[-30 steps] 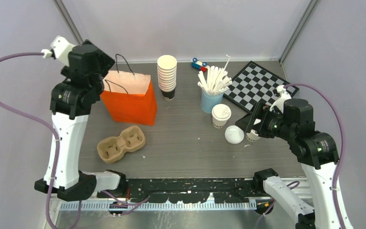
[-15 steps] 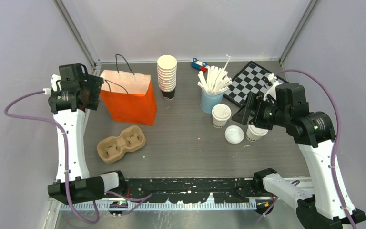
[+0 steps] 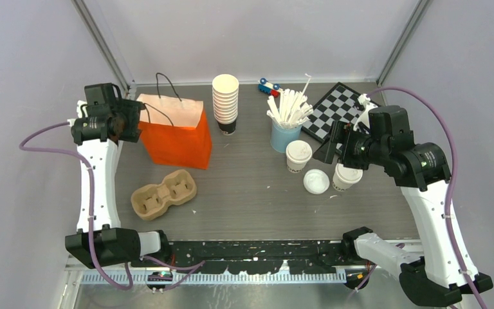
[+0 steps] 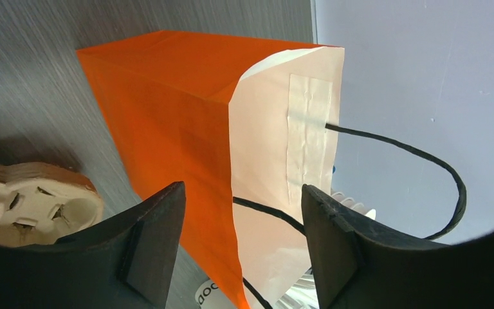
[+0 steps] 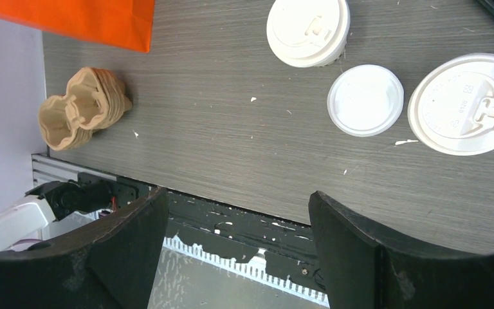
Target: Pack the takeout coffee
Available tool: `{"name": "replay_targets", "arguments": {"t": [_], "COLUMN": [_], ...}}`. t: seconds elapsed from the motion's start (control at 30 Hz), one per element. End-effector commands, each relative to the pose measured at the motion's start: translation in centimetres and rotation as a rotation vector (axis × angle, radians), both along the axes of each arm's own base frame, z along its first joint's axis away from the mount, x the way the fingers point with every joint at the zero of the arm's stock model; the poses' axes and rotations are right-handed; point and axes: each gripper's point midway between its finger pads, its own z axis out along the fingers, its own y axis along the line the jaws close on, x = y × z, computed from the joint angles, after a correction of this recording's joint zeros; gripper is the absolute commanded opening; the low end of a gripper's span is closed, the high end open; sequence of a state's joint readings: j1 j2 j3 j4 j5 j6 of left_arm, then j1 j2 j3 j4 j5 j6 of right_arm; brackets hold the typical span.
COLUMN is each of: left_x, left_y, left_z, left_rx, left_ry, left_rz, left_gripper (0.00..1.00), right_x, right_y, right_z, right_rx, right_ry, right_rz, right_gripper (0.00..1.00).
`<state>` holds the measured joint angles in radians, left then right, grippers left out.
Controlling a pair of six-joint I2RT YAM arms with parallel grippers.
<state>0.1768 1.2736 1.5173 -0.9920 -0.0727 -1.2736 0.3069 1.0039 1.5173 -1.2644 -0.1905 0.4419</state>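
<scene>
A dark grey, wood-grained tabletop (image 3: 251, 190) fills the scene under soft, even light. Plain pale lavender-grey panels close it in: a left wall (image 3: 13, 64), a far wall (image 3: 251, 32) and a right wall (image 3: 476, 64). Slim metal posts (image 3: 101, 42) mark the two far corners. Along the near edge runs a black rail (image 3: 257, 250), with a ribbed metal strip (image 3: 231, 278) just beyond it.

Upright left arm (image 3: 96, 187) holds left gripper (image 3: 132, 121) just left of orange bag (image 3: 175, 140), jaws apart. Bent right arm (image 3: 432, 209) holds right gripper (image 3: 336, 149) well right of bag, jaws wide.
</scene>
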Motion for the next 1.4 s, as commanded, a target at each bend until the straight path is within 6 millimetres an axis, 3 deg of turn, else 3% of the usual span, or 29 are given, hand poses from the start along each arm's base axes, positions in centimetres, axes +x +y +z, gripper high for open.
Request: {"name": "replay_targets", "arguments": {"t": [0.0, 0.23, 0.43, 0.67, 1.07, 1.37], "left_x": [0.3, 0.6, -0.4, 0.7, 0.6, 0.9], "left_y": [1.0, -0.3, 0.5, 0.6, 0.9, 0.7], "left_z": [1.8, 0.5, -0.3, -0.4, -1.3, -2.1], "left_rx": [0.02, -0.1, -0.11, -0.13, -0.139, -0.158], "left_ry": [-0.061, -0.061, -0.044, -0.047, -0.04, -0.025], "left_rz": [0.053, 0.067, 0.157, 0.164, 0.198, 0.199], "left_gripper": [0.69, 0.75, 0.75, 0.75, 0.54, 0.46], "right_x": [0.1, 0.4, 0.4, 0.1, 0.3, 0.0], "right_y": [-0.3, -0.3, -0.6, -1.0, -1.2, -1.8], "right_z": [0.9, 1.0, 1.3, 1.2, 1.5, 1.7], "right_rx": [-0.026, -0.031, -0.042, -0.064, -0.105, -0.127], "right_ry": [-0.032, -0.034, -0.049, -0.056, -0.078, -0.09], "right_rz": [0.009, 0.007, 0.004, 0.003, 0.016, 0.006], "right_gripper": [0.84, 0.84, 0.84, 0.84, 0.84, 0.84]}}
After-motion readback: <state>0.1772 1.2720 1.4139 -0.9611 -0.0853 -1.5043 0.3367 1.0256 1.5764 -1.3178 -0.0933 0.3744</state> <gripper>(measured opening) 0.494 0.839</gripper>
